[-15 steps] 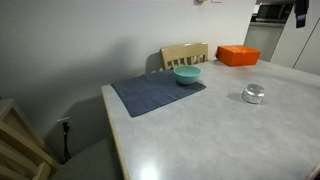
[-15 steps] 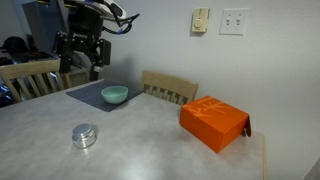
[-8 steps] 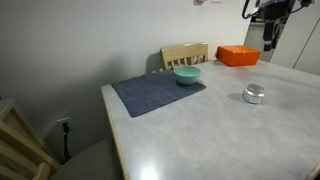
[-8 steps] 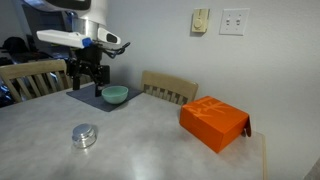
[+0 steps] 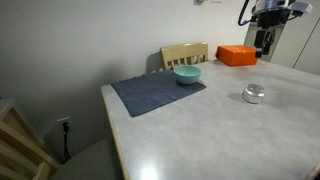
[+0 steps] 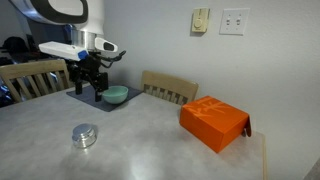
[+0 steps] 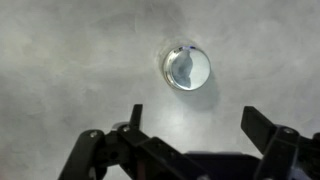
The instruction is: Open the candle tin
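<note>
Your claw (image 7: 195, 125) hung above desk (image 7: 60, 60), fingers spread apart, gripping nothing. Wrist view showed candle tin (image 7: 187, 68) at claw's 12 o'clock: round, shiny domed metal lid, mottled grey surface. Exterior view added teal bowl (image 6: 115, 95) and orange box (image 6: 213, 122).

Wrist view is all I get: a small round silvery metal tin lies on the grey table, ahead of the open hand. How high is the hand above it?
Observer: In an exterior view the hand hangs well above the small round silvery metal tin and touches nothing.
Operator: Is the tin closed?
Observer: Yes. Seen from the side, its domed lid sits on it.
Operator: Anything else nearby?
Observer: A teal round bowl on a dark blue-grey cloth mat and an orange rectangular box stand on the same grey table, all apart from the tin.
</note>
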`<state>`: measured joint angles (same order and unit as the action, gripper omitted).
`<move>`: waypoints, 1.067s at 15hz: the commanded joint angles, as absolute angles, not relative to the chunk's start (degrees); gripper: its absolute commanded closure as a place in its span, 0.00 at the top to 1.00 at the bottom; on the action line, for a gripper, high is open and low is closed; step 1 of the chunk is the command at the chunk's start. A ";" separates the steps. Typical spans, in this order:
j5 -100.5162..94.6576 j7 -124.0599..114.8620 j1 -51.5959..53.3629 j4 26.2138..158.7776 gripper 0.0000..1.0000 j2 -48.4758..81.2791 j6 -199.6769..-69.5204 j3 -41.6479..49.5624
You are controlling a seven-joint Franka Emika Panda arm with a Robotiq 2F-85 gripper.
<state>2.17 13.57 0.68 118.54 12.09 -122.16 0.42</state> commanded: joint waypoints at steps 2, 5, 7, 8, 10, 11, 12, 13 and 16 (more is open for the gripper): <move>7.39 10.28 0.22 124.15 1.00 12.71 -134.42 -1.25; 10.98 8.15 0.34 128.38 1.00 13.04 -141.80 -2.27; 11.79 6.03 0.81 131.57 1.00 12.79 -146.02 -2.77; 11.60 4.56 1.09 132.96 1.00 12.61 -147.68 -2.87; 9.82 1.66 1.80 135.57 1.00 12.58 -150.56 -2.79; 10.16 3.58 0.98 132.55 1.00 13.25 -147.46 -3.07; 10.09 3.22 1.15 133.26 1.00 13.28 -147.95 -3.12; 10.09 3.22 1.18 133.18 1.00 13.27 -147.94 -3.14; 9.34 2.35 1.34 132.46 1.00 13.62 -147.81 -2.74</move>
<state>10.30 3.40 1.56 132.83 13.28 -148.00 -2.74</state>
